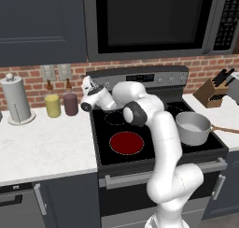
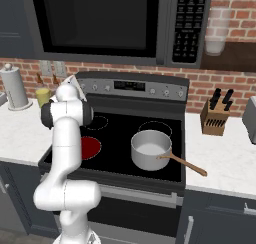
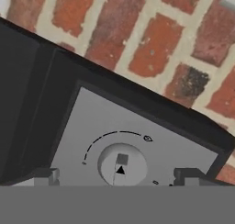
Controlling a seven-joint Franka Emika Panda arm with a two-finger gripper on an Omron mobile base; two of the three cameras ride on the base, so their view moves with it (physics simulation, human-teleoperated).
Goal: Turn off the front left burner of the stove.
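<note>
At the left end of the steel back panel, the gripper (image 3: pixel 117 175) faces a round grey knob (image 3: pixel 122 165) head-on. Grey fingertips (image 3: pixel 46 176) stand wide apart, either side of the knob, not touching it: open. Knob has a small square boss and black triangle mark; a thin arc is printed above it on the matte grey panel. Rough red brick wall (image 3: pixel 156 44) behind.

On the stove (image 1: pixel 158 147), smooth black glass; the front left burner (image 1: pixel 126 142) is a large round disc glowing red inside a dashed white ring. Steel saucepan (image 2: pixel 150 149), wooden handle, sits front right. White marbled table (image 1: pixel 42 147) left carries a paper towel roll (image 1: pixel 16 100) and two jars.
</note>
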